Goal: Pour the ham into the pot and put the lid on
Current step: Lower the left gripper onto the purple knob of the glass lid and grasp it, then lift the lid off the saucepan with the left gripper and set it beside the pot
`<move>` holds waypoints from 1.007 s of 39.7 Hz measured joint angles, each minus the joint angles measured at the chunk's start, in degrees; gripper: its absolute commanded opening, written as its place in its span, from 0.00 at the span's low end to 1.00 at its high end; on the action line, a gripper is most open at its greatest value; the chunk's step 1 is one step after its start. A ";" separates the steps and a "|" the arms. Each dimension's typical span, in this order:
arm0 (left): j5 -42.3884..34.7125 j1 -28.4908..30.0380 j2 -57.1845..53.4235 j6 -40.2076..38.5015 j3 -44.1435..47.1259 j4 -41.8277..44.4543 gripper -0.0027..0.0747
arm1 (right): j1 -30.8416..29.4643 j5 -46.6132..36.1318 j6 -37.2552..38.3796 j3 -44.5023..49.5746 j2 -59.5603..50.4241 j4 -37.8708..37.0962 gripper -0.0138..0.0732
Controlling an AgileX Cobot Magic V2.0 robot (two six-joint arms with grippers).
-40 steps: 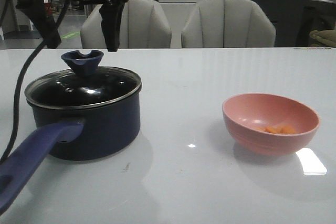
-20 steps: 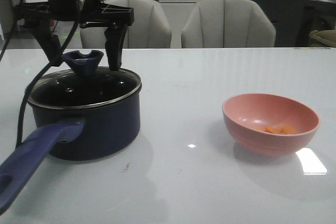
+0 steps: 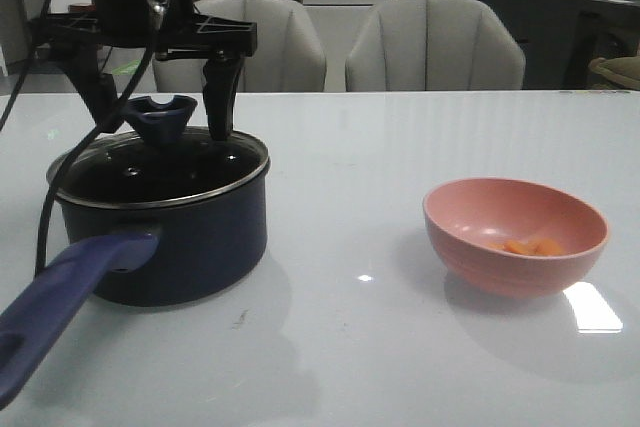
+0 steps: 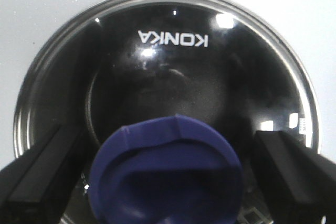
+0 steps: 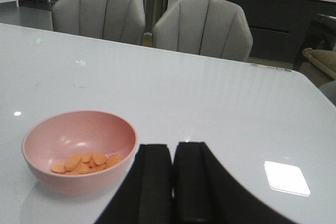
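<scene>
The dark navy pot point(image 3: 190, 242) with its long purple-blue handle point(image 3: 60, 292) stands at the left of the table. The glass lid point(image 3: 160, 169) lies on it, with its blue notched knob point(image 3: 160, 113) on top. My left gripper point(image 3: 162, 127) is open, with one finger on each side of the knob and apart from it. The left wrist view shows the lid point(image 4: 173, 66), the knob point(image 4: 168, 174) and the fingers point(image 4: 37, 179). The ham point(image 3: 530, 246) lies in a pink bowl point(image 3: 480, 247) at the right. My right gripper point(image 5: 172, 150) is shut and empty beside the bowl point(image 5: 31, 148) and its ham point(image 5: 84, 162).
Two grey chairs point(image 3: 435, 42) stand behind the table's far edge. A black cable point(image 3: 45, 197) hangs from the left arm beside the pot. The white tabletop point(image 3: 350, 327) has bright reflections near the bowl.
My left gripper has come down from above the lid and now straddles the knob. The pot, lid, bowl and ham have not moved.
</scene>
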 measured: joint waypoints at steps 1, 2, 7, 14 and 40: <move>0.00 0.00 0.00 -0.10 0.00 0.00 0.87 | 0.00 0.00 0.00 0.00 0.00 0.00 0.33; 0.11 0.11 0.00 -0.10 0.00 0.00 0.85 | 0.00 0.00 0.00 0.00 0.00 0.00 0.33; 0.50 0.78 0.00 -0.22 0.00 -0.11 0.73 | 0.00 0.00 0.00 0.00 0.00 0.00 0.33; 0.73 1.04 0.09 -0.34 0.00 -1.77 0.60 | 0.00 0.00 0.00 0.00 0.00 0.00 0.33; 0.66 1.04 0.34 -0.34 -0.75 -2.85 0.60 | 0.00 0.00 0.00 0.00 0.00 0.00 0.33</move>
